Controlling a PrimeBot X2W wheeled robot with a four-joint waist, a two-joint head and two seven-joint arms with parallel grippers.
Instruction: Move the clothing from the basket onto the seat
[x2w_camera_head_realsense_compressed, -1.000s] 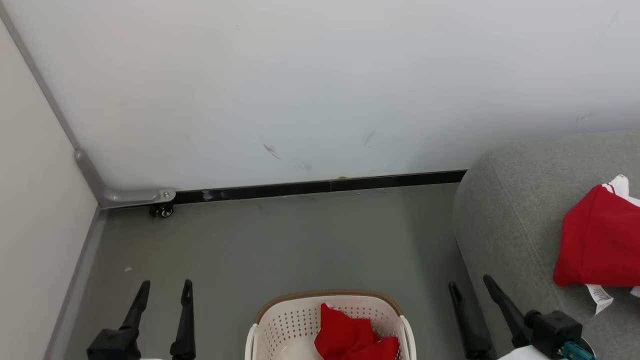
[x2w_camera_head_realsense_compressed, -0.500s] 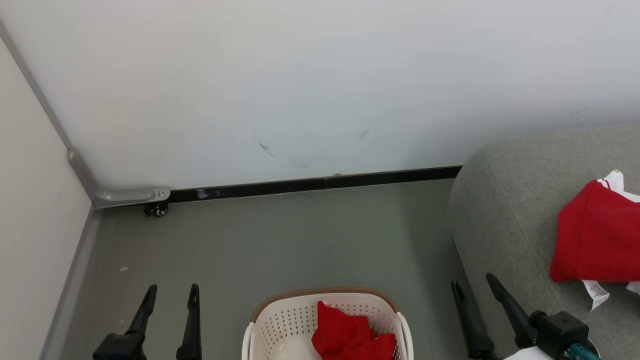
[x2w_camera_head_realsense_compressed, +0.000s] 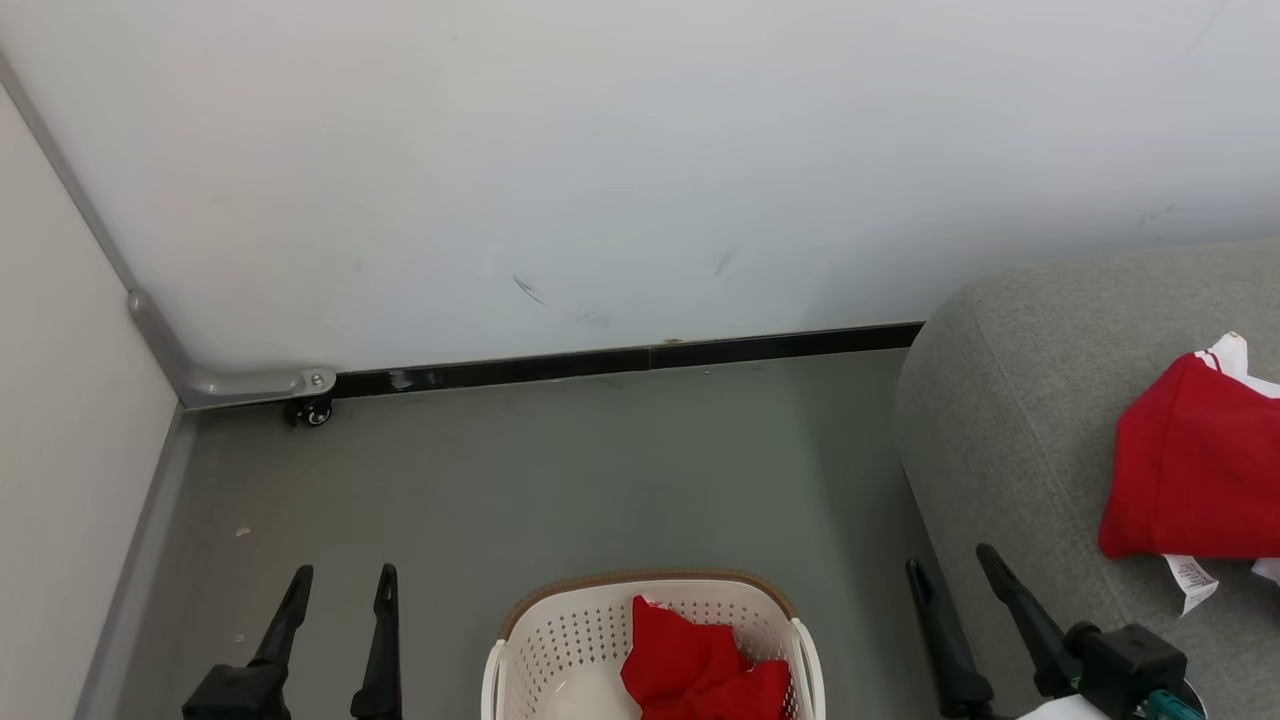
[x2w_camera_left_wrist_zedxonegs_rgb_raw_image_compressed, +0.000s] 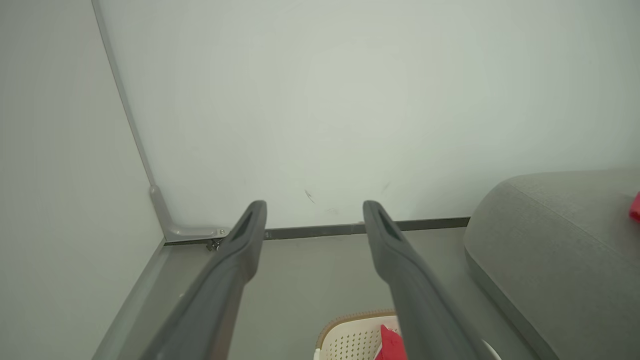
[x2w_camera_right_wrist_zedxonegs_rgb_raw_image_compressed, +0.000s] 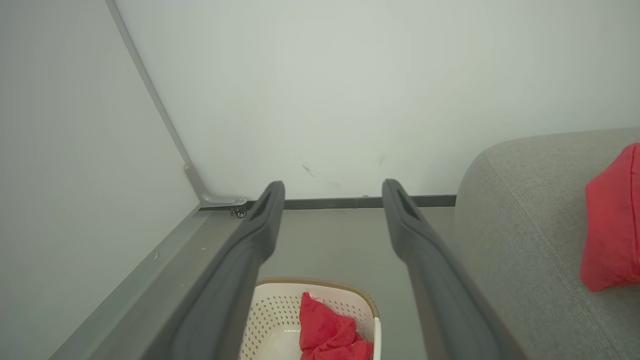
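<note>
"Red is what's left to shift: a crumpled garment (x2w_camera_head_realsense_compressed: 700, 665) lies in the right half of the basket (x2w_camera_head_realsense_compressed: 560, 640), down on the floor (x2w_camera_head_realsense_compressed: 560, 470)."

"And that second garment (x2w_camera_head_realsense_compressed: 1190, 470), off to the right?"

"Red with white trim, lying on the sofa (x2w_camera_head_realsense_compressed: 1010, 430). Both tools are empty. The left gripper (x2w_camera_head_realsense_compressed: 342, 572) and the right gripper (x2w_camera_head_realsense_compressed: 948, 558) each have their fingers spread wide, one either side of the basket, touching nothing."

"Which one should go in?"

"I'd guess the right gripper, since it's nearest the sofa. It wants to come down from above, inside the rim, and bite into the thick middle of the heap rather than a loose edge, or the cloth may slip out. Then lift well clear of the brown rim before swinging across. That basket looks light, so a snagged fold could tip it or drag it along."
</note>
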